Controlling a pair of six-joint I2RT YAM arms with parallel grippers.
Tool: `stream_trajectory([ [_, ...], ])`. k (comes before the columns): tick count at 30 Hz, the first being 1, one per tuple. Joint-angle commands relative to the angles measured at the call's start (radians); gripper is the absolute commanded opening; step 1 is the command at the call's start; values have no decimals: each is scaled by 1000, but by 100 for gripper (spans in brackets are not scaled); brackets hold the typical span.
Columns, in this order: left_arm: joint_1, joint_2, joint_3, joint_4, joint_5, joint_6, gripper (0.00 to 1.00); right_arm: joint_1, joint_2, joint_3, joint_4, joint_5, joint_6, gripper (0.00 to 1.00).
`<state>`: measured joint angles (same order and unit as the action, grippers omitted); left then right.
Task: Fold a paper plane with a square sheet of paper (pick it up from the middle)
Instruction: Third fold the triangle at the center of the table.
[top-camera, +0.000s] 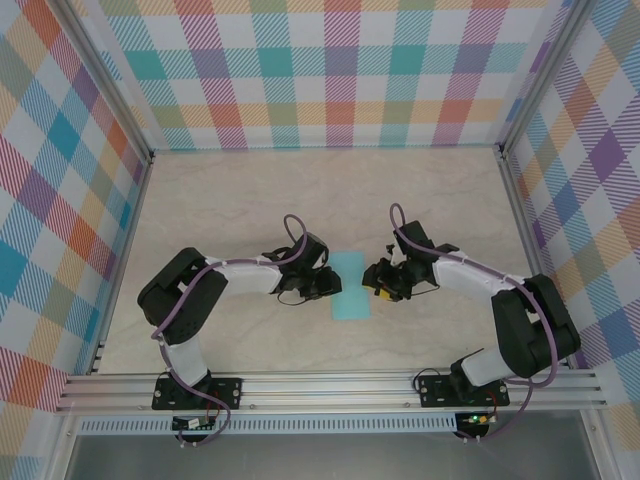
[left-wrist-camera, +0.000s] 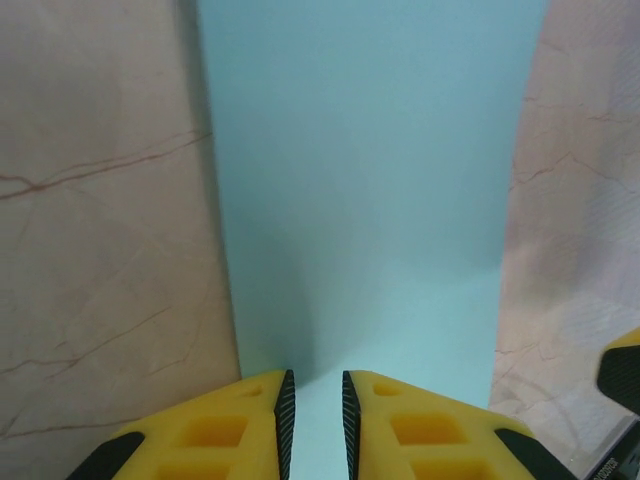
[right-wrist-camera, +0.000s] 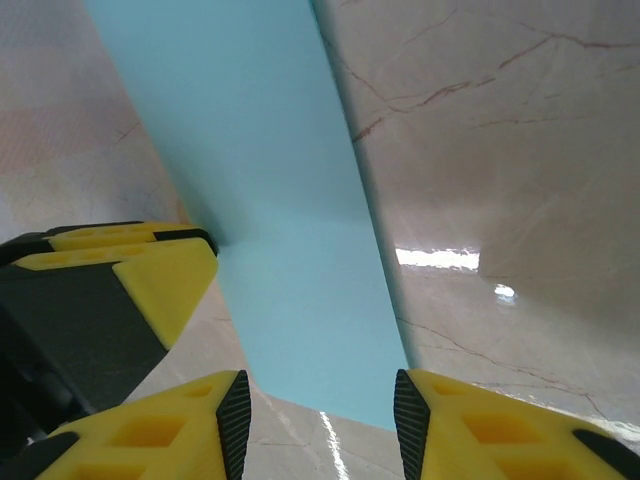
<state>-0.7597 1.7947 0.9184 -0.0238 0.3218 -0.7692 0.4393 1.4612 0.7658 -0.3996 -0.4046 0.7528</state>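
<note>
The light cyan sheet of paper (top-camera: 350, 285) lies flat at the middle of the table as a narrow rectangle, long side running away from the arms. My left gripper (top-camera: 330, 284) is low at its left edge. In the left wrist view the paper (left-wrist-camera: 370, 180) runs under that gripper (left-wrist-camera: 314, 385), whose jaws stand a narrow gap apart with paper showing through. My right gripper (top-camera: 372, 280) is at the paper's right side. In the right wrist view it (right-wrist-camera: 320, 390) is partly open over one end of the paper (right-wrist-camera: 270, 180), with the left gripper's finger (right-wrist-camera: 150, 275) touching the paper's edge.
The pale marble tabletop (top-camera: 250, 200) is walled by plaid panels (top-camera: 330, 70) at the back and both sides. An aluminium rail (top-camera: 330, 385) with both arm bases runs along the near edge. The two grippers sit close together, with only the strip's width between them.
</note>
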Motion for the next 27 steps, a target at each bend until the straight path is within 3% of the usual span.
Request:
stream_trajectory([
  [1,-15,22,-11,-23,12,15,23,-4,3,67,-99,30,32,44],
  [12,-16,45,-5,-28,36,24,23,-3,-69,93,-196,41,49,48],
  [27,-15,68,8,-9,56,32,23,-4,-7,149,-193,-16,22,49],
])
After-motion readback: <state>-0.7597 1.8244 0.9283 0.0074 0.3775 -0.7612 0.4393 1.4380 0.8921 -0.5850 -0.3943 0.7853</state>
